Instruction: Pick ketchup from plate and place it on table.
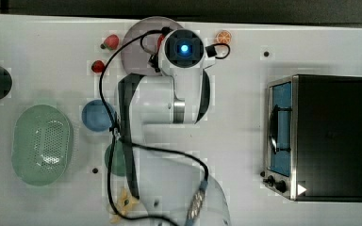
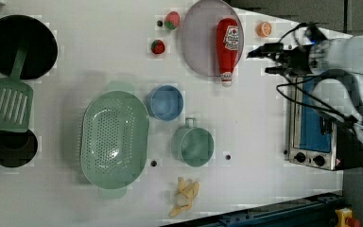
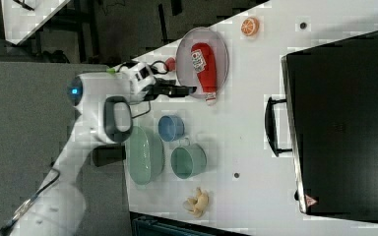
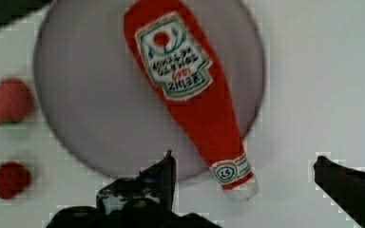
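Fingers (image 4: 166, 171) spread wide, nothing between them. In the wrist view the gripper (image 4: 242, 166) hovers with the ketchup's pale cap sitting in the gap between the two dark tips, not touched by either. The ketchup (image 2: 227, 45) lies flat on the plate (image 2: 198, 42), red body across the mauve disc, capped end poking out past the rim over the table (image 2: 99, 56). From the left view the gripper (image 2: 257, 60) hangs just to the right of the bottle. From the right view it comes in from the left, tips (image 3: 189, 89) reaching the plate's (image 3: 184, 54) edge beside the ketchup (image 3: 204, 66). Two strawberries (image 2: 172, 20) sit just off the plate, an orange slice (image 2: 264, 29) on its far side.
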Controlling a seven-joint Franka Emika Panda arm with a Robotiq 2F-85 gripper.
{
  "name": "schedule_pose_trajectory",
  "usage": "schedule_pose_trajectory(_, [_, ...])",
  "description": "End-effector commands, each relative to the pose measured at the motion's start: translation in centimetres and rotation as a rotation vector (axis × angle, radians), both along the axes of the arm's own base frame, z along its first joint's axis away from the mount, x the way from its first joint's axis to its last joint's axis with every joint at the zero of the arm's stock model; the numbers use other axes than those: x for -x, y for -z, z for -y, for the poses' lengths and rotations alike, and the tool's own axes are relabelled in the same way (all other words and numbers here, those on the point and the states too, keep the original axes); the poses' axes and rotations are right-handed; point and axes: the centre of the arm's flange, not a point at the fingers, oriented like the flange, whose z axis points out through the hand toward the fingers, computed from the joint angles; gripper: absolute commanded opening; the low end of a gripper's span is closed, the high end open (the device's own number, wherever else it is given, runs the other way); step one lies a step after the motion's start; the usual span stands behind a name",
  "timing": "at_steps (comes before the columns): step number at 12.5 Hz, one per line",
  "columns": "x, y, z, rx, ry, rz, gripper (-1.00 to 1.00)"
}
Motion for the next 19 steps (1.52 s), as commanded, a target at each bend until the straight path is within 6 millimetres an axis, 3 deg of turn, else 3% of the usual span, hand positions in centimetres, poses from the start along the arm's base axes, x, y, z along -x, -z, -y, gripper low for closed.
schedule_pose_trajectory(1, [-2.2, -0.4, -1.2, 0.021, -0.246, 0.094, 1.0])
schedule_pose_trajectory(5, [-4.3, 4.4, -1.5, 0.011, -0.256, 0.064, 1.0])
schedule_pose_trajectory(8, [-4.4, 7.5, -1.4, 0.057, -0.31, 0.032, 1.0])
schedule_pose_trajectory(18, [-4.9, 12.6, -1.6, 0.067, -0.321, 0.15, 1.0])
schedule_pose_trajectory(19, [-4.9, 12.8, -1.6, 0.066, -0.321, 0.152, 0.93])
